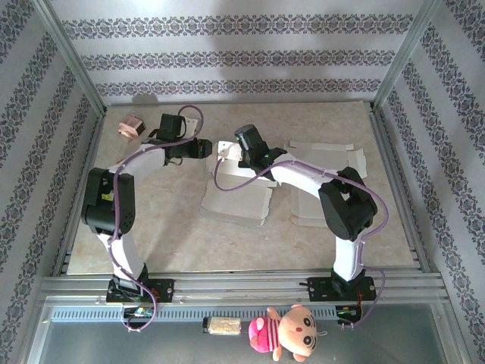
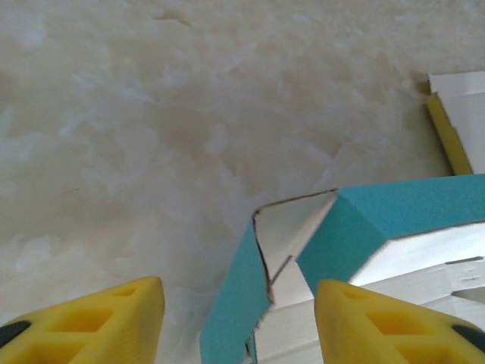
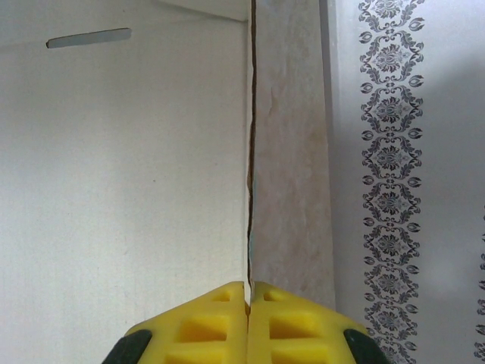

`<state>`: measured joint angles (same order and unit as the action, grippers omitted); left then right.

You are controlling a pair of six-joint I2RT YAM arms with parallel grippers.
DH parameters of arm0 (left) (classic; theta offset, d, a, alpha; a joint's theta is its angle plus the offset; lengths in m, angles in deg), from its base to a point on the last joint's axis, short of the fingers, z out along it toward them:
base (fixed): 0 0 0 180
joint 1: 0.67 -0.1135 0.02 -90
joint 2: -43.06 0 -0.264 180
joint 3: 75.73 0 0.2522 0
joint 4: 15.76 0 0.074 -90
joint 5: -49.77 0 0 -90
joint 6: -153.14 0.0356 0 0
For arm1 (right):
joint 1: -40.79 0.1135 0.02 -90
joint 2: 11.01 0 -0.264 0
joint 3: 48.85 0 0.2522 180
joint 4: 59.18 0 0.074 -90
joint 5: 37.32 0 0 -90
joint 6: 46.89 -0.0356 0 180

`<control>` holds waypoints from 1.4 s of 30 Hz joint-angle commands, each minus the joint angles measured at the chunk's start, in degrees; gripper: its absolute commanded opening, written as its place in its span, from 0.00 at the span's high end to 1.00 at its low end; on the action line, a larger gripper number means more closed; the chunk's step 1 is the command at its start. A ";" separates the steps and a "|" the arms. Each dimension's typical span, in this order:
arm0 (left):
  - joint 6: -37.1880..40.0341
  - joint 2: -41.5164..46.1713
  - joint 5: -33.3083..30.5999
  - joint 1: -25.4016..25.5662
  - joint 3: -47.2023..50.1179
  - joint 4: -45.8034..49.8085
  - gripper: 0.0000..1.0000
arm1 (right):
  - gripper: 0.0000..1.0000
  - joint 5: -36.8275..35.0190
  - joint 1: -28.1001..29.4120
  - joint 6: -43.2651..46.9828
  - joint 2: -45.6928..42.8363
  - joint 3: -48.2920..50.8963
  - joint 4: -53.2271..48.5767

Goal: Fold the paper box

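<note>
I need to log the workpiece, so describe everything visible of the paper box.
The paper box is thin card, white inside and teal outside, partly folded. It lies in the middle of the table with some flaps raised. One white panel carries a narrow slot. A raised corner flap stands between the open jaws of the left gripper. The right gripper has its jaws shut on a thin edge of the panel.

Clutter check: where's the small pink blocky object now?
Top view: the small pink blocky object sits at the far-left corner of the beige table, just left of the left arm's wrist.
</note>
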<state>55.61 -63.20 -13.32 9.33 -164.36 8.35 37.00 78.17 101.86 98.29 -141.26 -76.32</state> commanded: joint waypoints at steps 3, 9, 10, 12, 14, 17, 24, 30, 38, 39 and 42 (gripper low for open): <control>2.41 -4.79 -1.36 -0.33 -5.50 5.15 0.57 | 1.00 -1.54 0.89 1.05 -0.48 -0.01 -0.06; 2.58 -6.34 1.92 -0.16 -5.78 2.01 0.67 | 1.00 -1.46 1.48 0.58 -0.64 -0.01 -0.10; 3.15 -6.33 2.02 -0.12 -5.44 1.15 0.69 | 1.00 -1.22 1.70 0.38 -0.69 0.03 -0.14; 4.24 -6.16 2.01 0.00 -4.88 -0.60 0.72 | 1.00 -0.61 2.49 -0.57 -0.70 0.17 -0.90; 5.67 -6.16 2.09 0.04 -4.52 -2.04 0.77 | 0.97 -0.55 3.67 -2.47 -0.92 -0.06 -2.75; 7.77 -6.02 2.09 0.06 -3.54 -4.83 0.93 | 0.86 0.41 4.54 -7.22 -1.55 -0.48 -6.11; 11.78 -4.07 5.22 0.20 2.69 -16.19 1.00 | 0.47 12.90 3.52 -26.64 -6.40 -7.62 -23.40; 12.54 -2.56 6.25 0.49 6.60 -23.13 1.00 | 0.38 38.62 -4.81 -56.32 -6.81 -19.49 -34.93; 14.32 -1.55 6.72 1.60 9.38 -27.73 1.00 | 0.41 59.13 -16.91 -82.03 -2.91 -16.24 -24.79; 14.70 -1.54 6.75 1.82 9.54 -27.92 1.00 | 0.42 59.50 -17.48 -81.81 -2.16 -16.11 -24.83; 15.74 -1.32 6.84 2.19 9.95 -28.40 1.00 | 0.45 60.92 -19.04 -81.55 0.20 -15.43 -24.92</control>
<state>68.94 -66.32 -7.77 10.67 -155.53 -16.72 91.55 59.24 25.14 96.12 -158.18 -101.52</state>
